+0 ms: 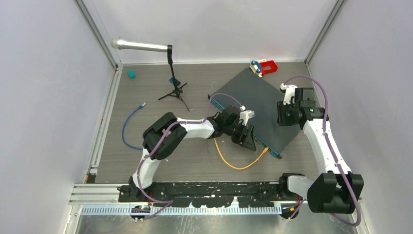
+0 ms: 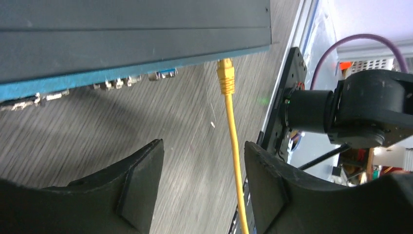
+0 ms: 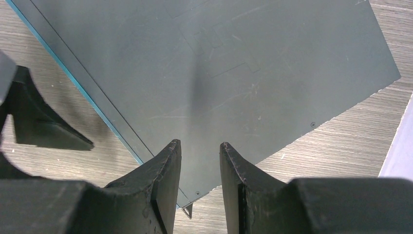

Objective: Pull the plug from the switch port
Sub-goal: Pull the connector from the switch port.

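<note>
Approach step, grasp not yet made. Large flat dark grey metal switch [image 1: 258,102] lies at an angle on grey wood-grain table [image 1: 146,161], centre-right, w/ its thin blue front edge [image 2: 97,75] facing the L arm. Ribbed yellow plug [image 2: 225,73] is seated in the end port, at the corner of that edge. Its yellow cable [image 2: 234,146] trails back btwn the fingers of L gripper [image 2: 204,180], nearer one finger, apparently touching neither.

L gripper: jaws spread wide, nothing held, short of the plug. R gripper [image 3: 199,165]: jaws a little apart, empty, over the switch's top panel near its edge; contact w/ panel can't be told.

Next, prob.: L goes fwd along cable till pads flank the boot, centres, closes, then pulls straight out along port axis. Latch tab may need squeezing. R pressing down on the box would stop it sliding.
</note>
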Motion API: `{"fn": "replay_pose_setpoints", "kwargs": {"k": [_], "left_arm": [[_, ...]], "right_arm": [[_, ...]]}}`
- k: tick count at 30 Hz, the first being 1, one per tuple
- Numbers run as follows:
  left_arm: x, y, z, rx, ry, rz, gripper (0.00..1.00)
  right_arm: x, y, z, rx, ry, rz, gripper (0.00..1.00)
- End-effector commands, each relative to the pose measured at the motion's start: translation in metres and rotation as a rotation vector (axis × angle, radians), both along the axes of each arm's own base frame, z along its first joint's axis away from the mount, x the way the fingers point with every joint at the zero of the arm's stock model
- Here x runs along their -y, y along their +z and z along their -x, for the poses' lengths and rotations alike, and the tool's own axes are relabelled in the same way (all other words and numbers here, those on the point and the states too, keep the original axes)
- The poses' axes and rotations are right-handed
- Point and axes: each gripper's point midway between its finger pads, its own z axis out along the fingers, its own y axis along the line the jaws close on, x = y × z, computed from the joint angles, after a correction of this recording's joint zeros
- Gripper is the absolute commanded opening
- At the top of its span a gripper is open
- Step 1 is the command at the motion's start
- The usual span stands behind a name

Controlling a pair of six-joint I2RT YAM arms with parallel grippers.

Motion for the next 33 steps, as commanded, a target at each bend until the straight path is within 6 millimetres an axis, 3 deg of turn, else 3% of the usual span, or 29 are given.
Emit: {"fn": "replay_pose_setpoints", "kwargs": {"k": [1,7,19,33], "left_arm": [[0.028,0.003,-0.005,-0.063,0.095,0.140,0.61],[0.034,-0.026,-0.009,-0.117,0.193,0.133,0.57],[0.050,-0.036,0.015,-0.220,0.273,0.170,0.53],[0.069,-0.040,0.004,-0.279,0.347,0.273,0.42]], "right_arm": [[-0.005,0.007,-0.002,0.023,0.004,-0.036,0.40],[-0.006,0.008,0.001,0.029,0.013,-0.042,0.40],[-0.009,0.010,0.002,0.038,0.034,-0.045,0.40],[-0.012,0.010,0.005,0.031,0.049,-0.061,0.40]]}}
